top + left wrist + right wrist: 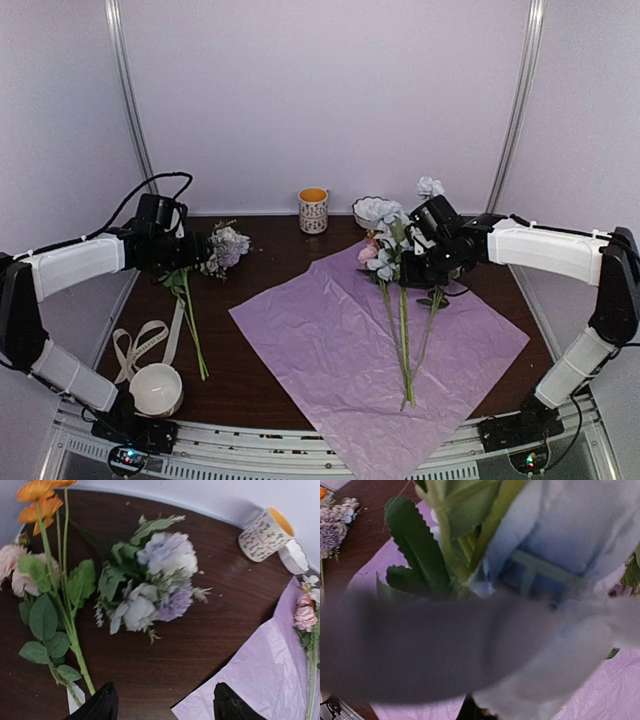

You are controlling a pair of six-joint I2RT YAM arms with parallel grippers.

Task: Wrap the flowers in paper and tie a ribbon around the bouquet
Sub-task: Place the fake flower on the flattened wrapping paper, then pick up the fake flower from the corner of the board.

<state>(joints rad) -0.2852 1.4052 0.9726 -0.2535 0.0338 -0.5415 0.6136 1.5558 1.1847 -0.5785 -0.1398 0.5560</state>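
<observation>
The left gripper [165,695] hangs low over the dark wooden table [210,630] with its two black fingers [102,705] spread wide and nothing between them. Just ahead of the gap lies a lilac and white cluster [155,580] of artificial blooms with green leaves. To that gripper's left, long green stems [70,630] run forward to an orange bloom [40,500], with a pale pink bloom [12,567] beside them.

A corner of the paper [260,680], lilac face up and crinkled, lies right next to the gripper's right-hand finger. Far ahead and to its right stand a patterned mug [262,535] with a yellow inside and a small white dish [295,557].

Well behind the left gripper, back toward its arm's base, the cream ribbon [140,345] lies in loose loops next to a white bowl [157,388].

The right gripper [415,265] is pressed together and sits in among the heads of the flowers [385,250] lying on the far part of the paper. Their stems trail away below it, down the sheet toward the arm bases. Its own camera is filled by a blurred pale blue bloom [560,535] and serrated green leaves [415,545], so I cannot tell whether a stem is pinched.
</observation>
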